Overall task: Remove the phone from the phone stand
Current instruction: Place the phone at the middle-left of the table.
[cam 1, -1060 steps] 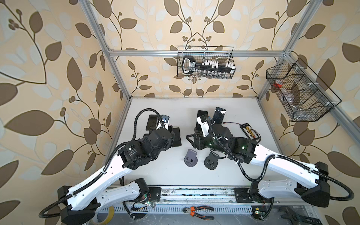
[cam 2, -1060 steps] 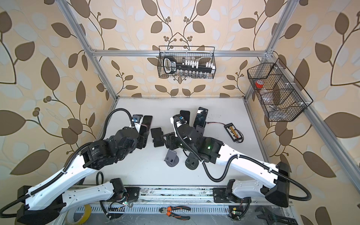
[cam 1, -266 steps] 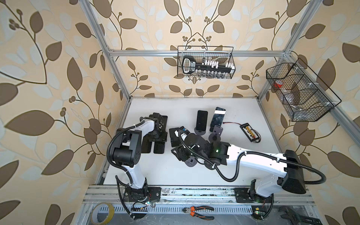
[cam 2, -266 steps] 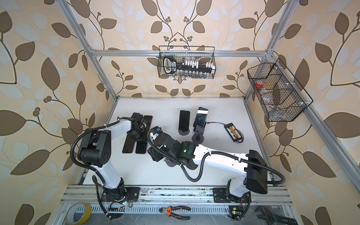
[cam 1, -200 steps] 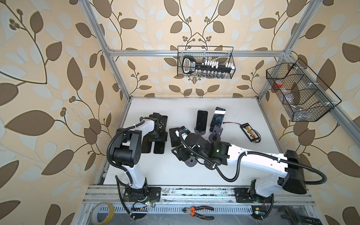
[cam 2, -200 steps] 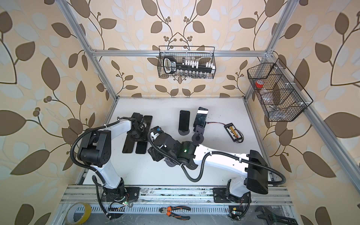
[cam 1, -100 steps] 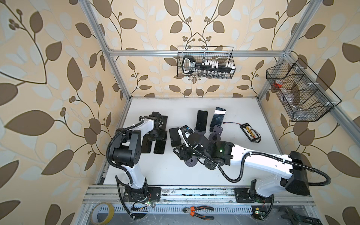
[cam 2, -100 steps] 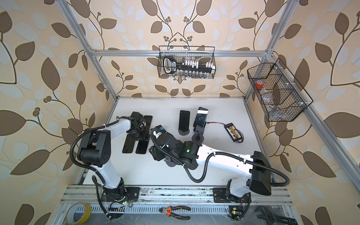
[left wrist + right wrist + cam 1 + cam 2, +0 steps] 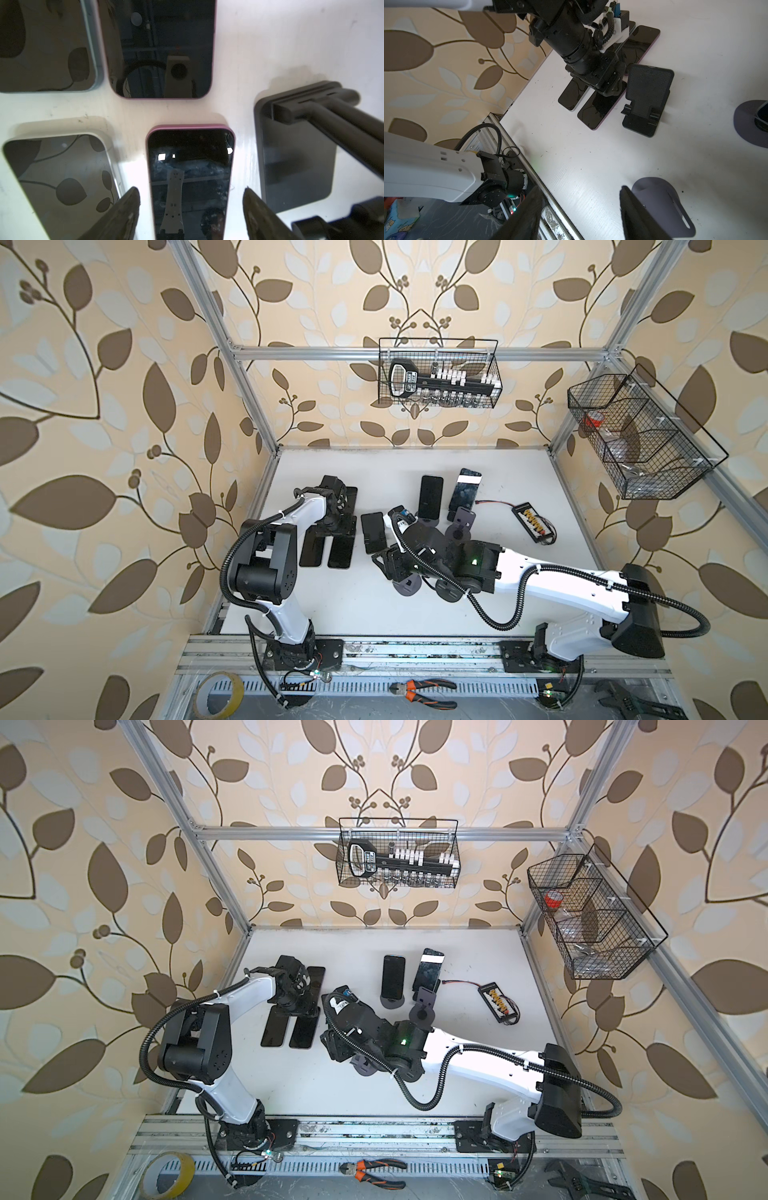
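Observation:
A pink-edged phone (image 9: 190, 166) lies flat on the white table (image 9: 415, 614), beside the empty black phone stand (image 9: 297, 166). My left gripper (image 9: 191, 189) hangs over this phone, open, with a gap on each side of it. In a top view the same phone (image 9: 341, 553) shows just below the left gripper (image 9: 336, 526). Two more phones (image 9: 430, 497) (image 9: 465, 491) lean upright on stands at the back. My right gripper (image 9: 579, 187) is open and empty, high over the table next to an empty grey stand (image 9: 660, 203).
Other phones (image 9: 311, 549) lie flat round the left gripper. A second grey stand (image 9: 461, 522) sits behind the right arm. A connector board with wires (image 9: 534, 522) lies at the right. Wire baskets (image 9: 438, 373) hang on the walls. Pliers (image 9: 424, 691) and tape (image 9: 220, 695) rest on the front rail.
The left jaws have come down over the pink-edged phone, which stays flat. The right arm has shifted a little to the left. Five seconds ago both arms reached toward the middle.

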